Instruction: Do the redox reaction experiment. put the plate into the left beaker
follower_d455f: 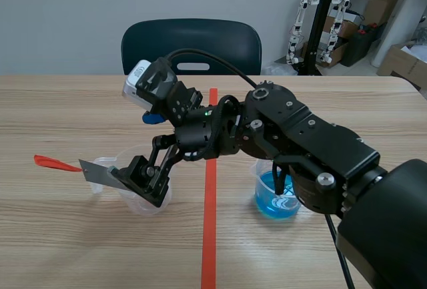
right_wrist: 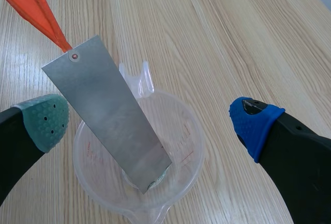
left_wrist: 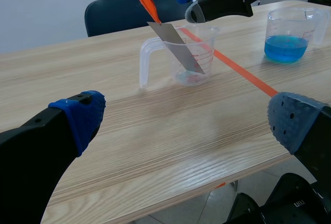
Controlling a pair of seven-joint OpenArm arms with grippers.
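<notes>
The grey metal plate (right_wrist: pixel 111 115) with an orange tag (right_wrist: pixel 33 6) leans tilted in the clear left beaker (right_wrist: pixel 181 151), its lower end on the beaker's bottom and its upper end past the rim. My right gripper (right_wrist: pixel 149 122) hovers open over this beaker, one finger on each side of the plate, neither pad touching it. In the scene view the right arm reaches across the red line to the plate (follower_d455f: pixel 100 173) and the left beaker (follower_d455f: pixel 143 203). My left gripper (left_wrist: pixel 186 125) is open and holds nothing, low near the table's edge, well short of the beaker (left_wrist: pixel 199 61).
A second beaker (follower_d455f: pixel 273 199) with blue liquid stands right of the orange-red tape line (follower_d455f: pixel 209 235), partly behind the right arm. A dark chair (follower_d455f: pixel 190 45) stands beyond the table's far edge. Boxes and robot parts lie at the back right.
</notes>
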